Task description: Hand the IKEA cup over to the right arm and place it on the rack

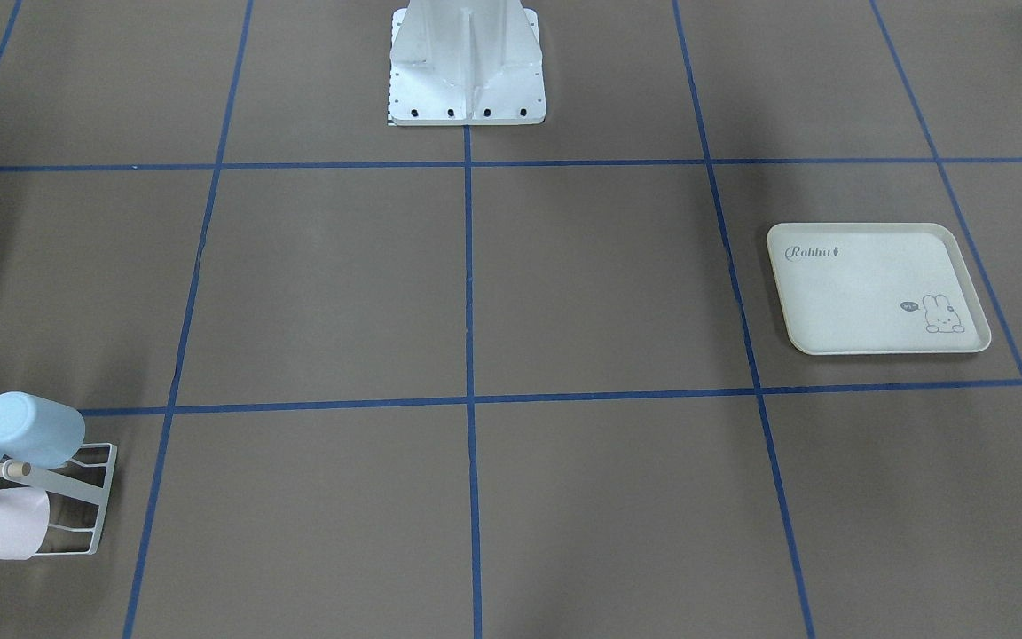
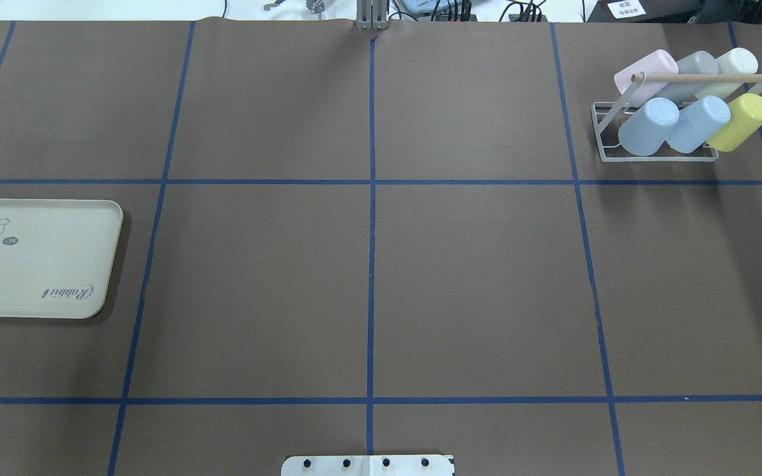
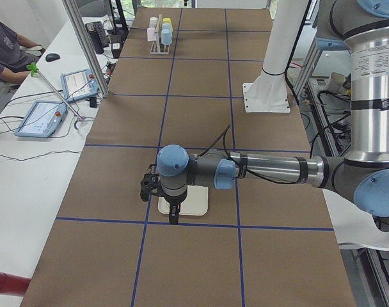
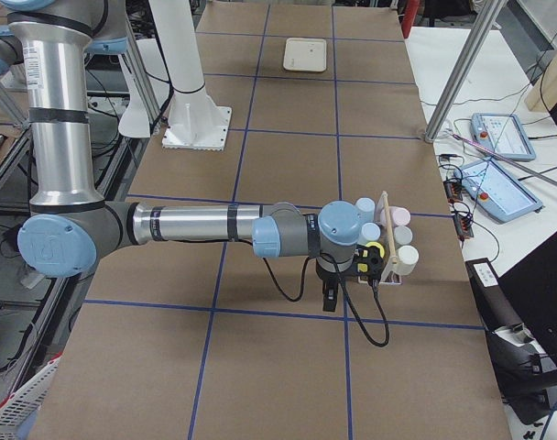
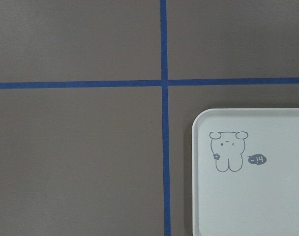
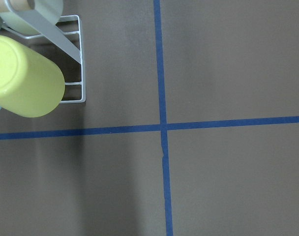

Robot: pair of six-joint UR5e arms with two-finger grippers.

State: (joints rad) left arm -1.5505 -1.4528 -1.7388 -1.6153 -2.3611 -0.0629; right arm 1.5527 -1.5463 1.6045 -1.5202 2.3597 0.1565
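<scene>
We log six cups (image 2: 649, 125) tilted, bases up, on the rack (image 2: 659, 157) at the bench's (image 2: 368, 277) far right corner, with the dowel (image 2: 705, 77) lying along the bench. Only the side views show the right gripper (image 4: 330, 291) beside the rack and the left gripper (image 3: 174, 211) over the tray (image 2: 37, 264). We cannot tell whether the fingers are released or clenched.

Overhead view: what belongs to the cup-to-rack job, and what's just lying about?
Job:
- rack
- six cups on it
- right arm, wrist beside the rack
- left arm, wrist above the tray

Lying about:
- tray, empty
- tablets on the side bench
</scene>
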